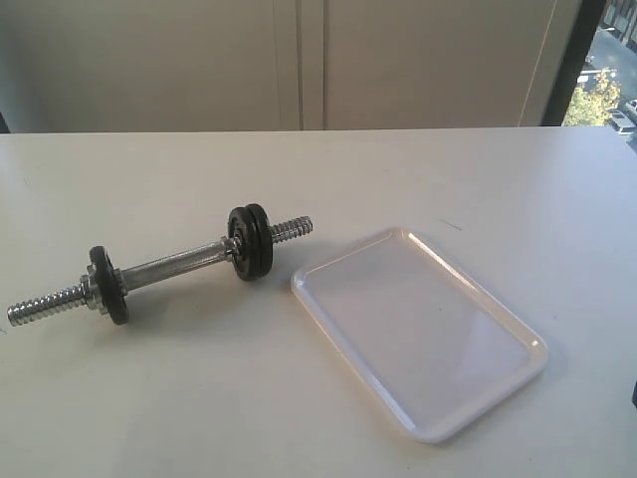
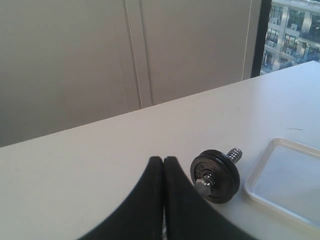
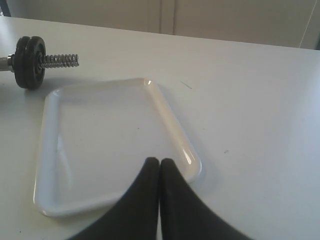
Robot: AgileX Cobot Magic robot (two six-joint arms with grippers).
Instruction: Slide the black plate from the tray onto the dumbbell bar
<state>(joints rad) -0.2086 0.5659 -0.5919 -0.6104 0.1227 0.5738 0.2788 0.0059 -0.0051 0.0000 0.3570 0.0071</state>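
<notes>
Pale surface [image 1: 199, 398] carries the white tray [image 1: 299, 286], and the dumbbell bar [image 1: 174, 265] lies just beside the tray. The black plate [image 1: 256, 239] sits on the bar end nearest the tray, touching a second disc [image 1: 242, 249]. Left hand [image 2: 163, 167] and right hand [image 3: 159, 167] are both pressed together.

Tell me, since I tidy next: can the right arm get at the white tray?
Probably yes: the tray lies just ahead of the shut right gripper, with nothing between them.
</notes>
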